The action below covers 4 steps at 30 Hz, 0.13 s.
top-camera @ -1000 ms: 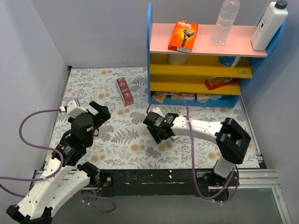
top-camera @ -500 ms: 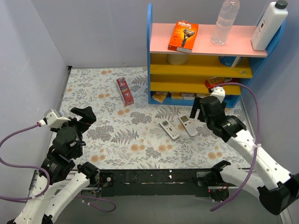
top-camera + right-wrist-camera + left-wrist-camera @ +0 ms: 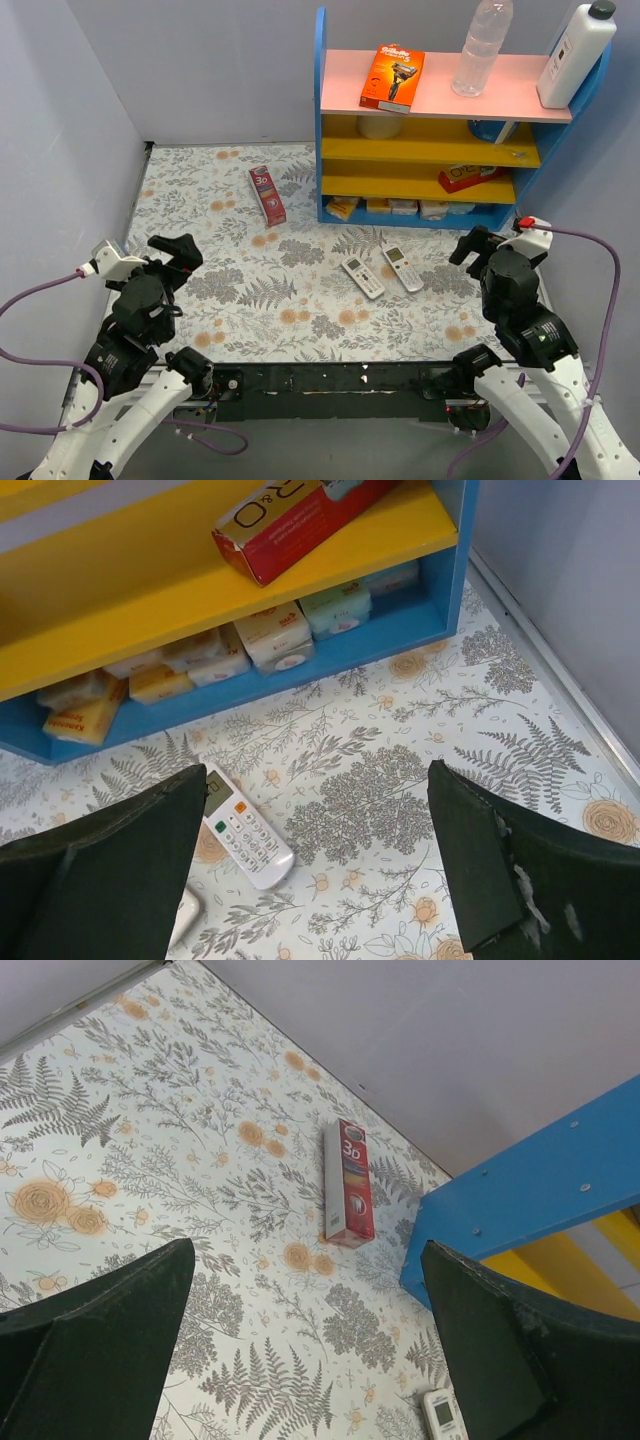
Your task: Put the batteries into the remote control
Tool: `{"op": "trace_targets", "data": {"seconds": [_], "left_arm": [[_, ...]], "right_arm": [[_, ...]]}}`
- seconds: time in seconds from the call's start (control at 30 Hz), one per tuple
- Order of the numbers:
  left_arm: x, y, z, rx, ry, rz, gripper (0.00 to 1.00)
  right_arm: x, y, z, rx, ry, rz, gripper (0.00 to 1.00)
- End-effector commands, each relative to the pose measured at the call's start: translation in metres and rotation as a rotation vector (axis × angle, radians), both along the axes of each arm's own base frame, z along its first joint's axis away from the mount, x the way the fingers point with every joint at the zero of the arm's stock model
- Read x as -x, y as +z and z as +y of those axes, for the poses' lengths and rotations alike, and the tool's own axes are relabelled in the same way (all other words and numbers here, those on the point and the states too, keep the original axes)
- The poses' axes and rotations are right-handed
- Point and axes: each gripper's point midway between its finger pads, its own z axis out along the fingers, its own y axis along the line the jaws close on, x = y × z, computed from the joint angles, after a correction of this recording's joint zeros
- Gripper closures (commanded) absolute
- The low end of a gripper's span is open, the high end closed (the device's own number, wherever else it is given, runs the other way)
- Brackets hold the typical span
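Both arms are raised at the near corners of the bench [image 3: 250, 300]. The left pincer [image 3: 176, 250] is spread wide and carries nothing. The right pincer [image 3: 468, 247] is likewise spread wide and empty. One remote control [image 3: 362, 278] lies flat at mid-bench. A second remote control [image 3: 403, 268] lies just beside it, not touching, and both are angled alike. In the right wrist view the keypad of the second unit is seen facing up. The batteries are not seen in any view, so their location cannot be stated.

Hazards. No cell can be loaded until the batteries are found, and a search of the shelf unit [image 3: 322, 120] may be required. With the keypad up, the battery bay is judged to face the bench, so a unit must be turned over. A thin, flat body offers little purchase and is likely to slide or flip if pinched at one end only. Because the two units lie close together, a finger lowered between them may push the neighbour away.

Clearances. Open bench is available ahead of the left pincer, with only a red carton [image 3: 267, 195] lying near the shelf corner. The right arm is confined between the side wall [image 3: 600, 180] and the blue shelf base. Its purple cable [image 3: 570, 231] could be caught on the shelf edge during a wide swing. Approach from the open near side is advised.
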Motion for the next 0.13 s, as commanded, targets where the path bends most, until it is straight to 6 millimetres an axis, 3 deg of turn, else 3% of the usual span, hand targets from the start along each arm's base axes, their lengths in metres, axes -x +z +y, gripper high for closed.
{"op": "trace_targets", "data": {"seconds": [0.0,0.1], "left_arm": [[0.0074,0.0022,0.0099,0.026,0.043,0.000,0.02],[0.0078,-0.0014,0.0098,0.050,0.052,0.008,0.02]], "right_arm": [[-0.0001,0.0122,-0.0084,0.012,-0.032,-0.063,0.03],[0.0029,0.0190,-0.0105,0.020,-0.026,-0.083,0.03]]}}
